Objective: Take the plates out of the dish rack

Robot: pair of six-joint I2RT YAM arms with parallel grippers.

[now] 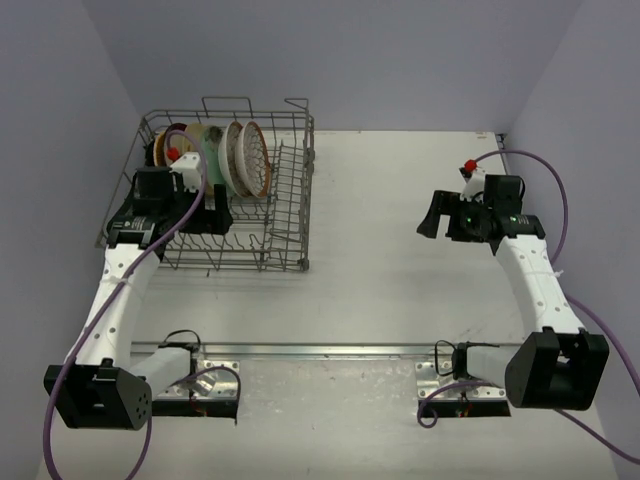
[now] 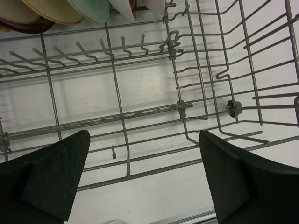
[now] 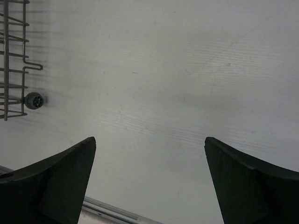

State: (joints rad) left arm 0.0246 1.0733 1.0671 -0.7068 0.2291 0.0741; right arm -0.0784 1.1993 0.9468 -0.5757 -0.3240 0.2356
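Fingers of the left gripper (image 2: 145,140) hang spread, empty, over the near end of the grey wire dish rack (image 1: 288,215); the right gripper (image 1: 432,215) gapes above the white table (image 1: 380,280). Round glazed plates (image 1: 238,155) stand on edge at the rack's far end, rowed left to right

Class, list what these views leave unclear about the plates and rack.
1. Top external: the black-and-white left arm covers the leftmost round plates in the grey wire dish rack; count unclear, patterns too small.
2. Left wrist: top edge cuts off the plates; only lower rims show.
3. Right wrist: left edge cuts the rack; no plates visible.
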